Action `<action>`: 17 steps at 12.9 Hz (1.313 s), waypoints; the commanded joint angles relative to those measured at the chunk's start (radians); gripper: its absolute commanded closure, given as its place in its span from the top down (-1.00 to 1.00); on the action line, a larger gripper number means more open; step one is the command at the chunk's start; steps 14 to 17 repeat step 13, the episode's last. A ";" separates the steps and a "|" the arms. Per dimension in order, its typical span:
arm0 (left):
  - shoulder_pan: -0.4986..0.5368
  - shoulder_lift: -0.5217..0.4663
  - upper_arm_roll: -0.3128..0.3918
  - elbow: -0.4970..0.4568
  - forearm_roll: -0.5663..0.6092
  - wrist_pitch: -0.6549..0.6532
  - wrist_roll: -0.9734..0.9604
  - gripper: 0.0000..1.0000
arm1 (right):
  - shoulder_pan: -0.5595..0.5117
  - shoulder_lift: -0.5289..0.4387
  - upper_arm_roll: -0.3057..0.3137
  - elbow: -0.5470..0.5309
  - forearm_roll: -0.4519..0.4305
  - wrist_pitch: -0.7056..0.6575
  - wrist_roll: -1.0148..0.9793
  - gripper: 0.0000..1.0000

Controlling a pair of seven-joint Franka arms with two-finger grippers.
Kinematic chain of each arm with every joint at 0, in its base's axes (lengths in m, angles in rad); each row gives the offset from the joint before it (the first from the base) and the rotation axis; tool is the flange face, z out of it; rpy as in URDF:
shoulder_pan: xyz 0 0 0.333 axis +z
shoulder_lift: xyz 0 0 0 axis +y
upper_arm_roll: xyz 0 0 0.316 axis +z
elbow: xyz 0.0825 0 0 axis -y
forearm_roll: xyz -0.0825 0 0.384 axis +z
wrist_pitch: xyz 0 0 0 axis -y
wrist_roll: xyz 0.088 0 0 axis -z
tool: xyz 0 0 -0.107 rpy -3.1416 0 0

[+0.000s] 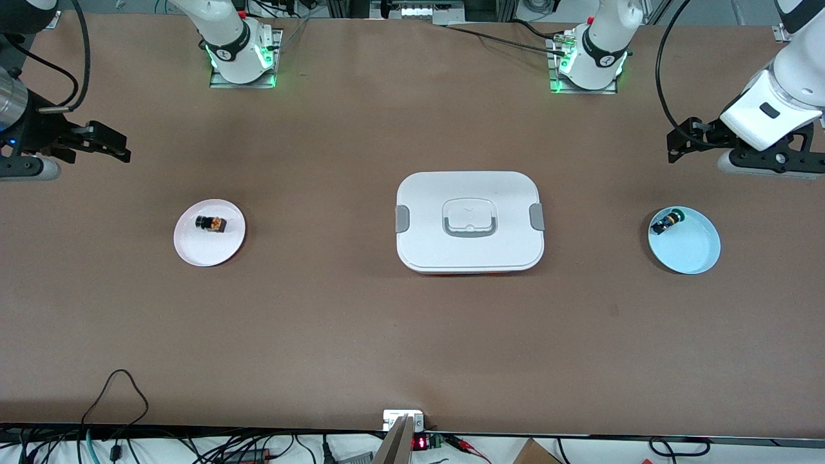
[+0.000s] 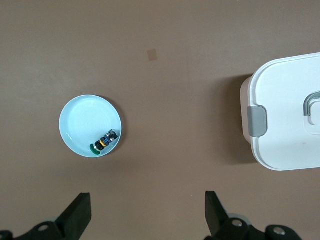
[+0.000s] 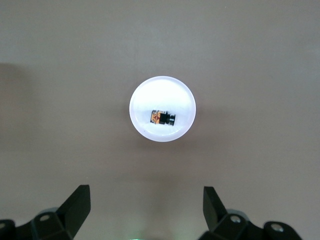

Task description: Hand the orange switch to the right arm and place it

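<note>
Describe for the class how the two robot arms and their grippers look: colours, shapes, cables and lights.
Both arms are white with dark joint rings and green-lit bases. The right gripper is slim and black, on a silver wrist cylinder with a small blue light and a looping black cable. The left gripper has black linkage fingers under a blocky white wrist, also trailed by a black cable.

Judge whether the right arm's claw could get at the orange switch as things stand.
Probably yes. The orange switch lies uncovered on the white plate at that arm's end of the table, and the right claw hangs open, with nothing in between.
</note>
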 commanded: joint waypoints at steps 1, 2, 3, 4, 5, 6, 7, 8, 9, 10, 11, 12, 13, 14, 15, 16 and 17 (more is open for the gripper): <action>-0.004 -0.007 0.000 0.012 0.002 -0.021 -0.011 1.00 | 0.002 -0.006 0.001 0.023 -0.001 0.001 0.001 1.00; -0.004 -0.007 0.000 0.012 0.002 -0.021 -0.011 1.00 | 0.001 -0.006 -0.002 0.027 -0.001 0.001 -0.006 1.00; -0.003 -0.007 0.000 0.012 0.000 -0.021 -0.011 1.00 | 0.001 -0.006 -0.001 0.030 -0.001 0.000 -0.008 1.00; -0.004 -0.007 0.000 0.012 0.002 -0.021 -0.011 1.00 | 0.001 -0.006 -0.001 0.032 -0.001 0.001 -0.008 1.00; -0.003 -0.007 0.000 0.012 0.002 -0.021 -0.011 1.00 | -0.001 -0.005 -0.001 0.032 0.000 0.001 -0.008 1.00; -0.001 -0.007 0.000 0.012 0.000 -0.021 -0.011 1.00 | 0.001 -0.003 -0.001 0.032 -0.003 0.001 -0.013 1.00; -0.003 -0.009 0.000 0.012 0.002 -0.021 -0.011 1.00 | 0.004 -0.003 0.004 0.032 -0.005 -0.008 -0.011 1.00; -0.003 -0.007 0.000 0.012 0.002 -0.021 -0.011 1.00 | 0.007 -0.003 0.005 0.032 -0.008 -0.019 -0.011 1.00; -0.003 -0.007 0.000 0.012 0.002 -0.021 -0.011 1.00 | 0.007 -0.003 0.005 0.031 -0.006 -0.019 -0.011 1.00; -0.003 -0.007 0.000 0.012 0.002 -0.021 -0.011 1.00 | 0.007 -0.003 0.005 0.030 -0.006 -0.019 -0.011 1.00; -0.003 -0.007 0.000 0.012 0.002 -0.021 -0.009 1.00 | 0.007 -0.003 0.005 0.030 -0.006 -0.019 -0.011 1.00; -0.003 -0.007 0.000 0.012 0.002 -0.021 -0.009 1.00 | 0.007 -0.003 0.005 0.032 -0.006 -0.019 -0.011 1.00; -0.003 -0.007 0.000 0.012 0.002 -0.021 -0.009 1.00 | 0.007 -0.001 0.007 0.031 -0.005 -0.019 -0.005 1.00; -0.003 -0.007 0.000 0.012 0.002 -0.021 -0.009 1.00 | 0.007 -0.001 0.007 0.031 -0.005 -0.019 -0.005 1.00; -0.003 -0.007 0.000 0.012 0.002 -0.021 -0.009 1.00 | 0.007 -0.001 0.007 0.031 -0.005 -0.019 -0.005 1.00; -0.003 -0.007 0.000 0.012 0.002 -0.021 -0.009 1.00 | 0.007 -0.001 0.007 0.031 -0.005 -0.019 -0.005 1.00; -0.003 -0.007 0.000 0.012 0.002 -0.021 -0.009 1.00 | 0.007 -0.001 0.007 0.031 -0.005 -0.019 -0.005 1.00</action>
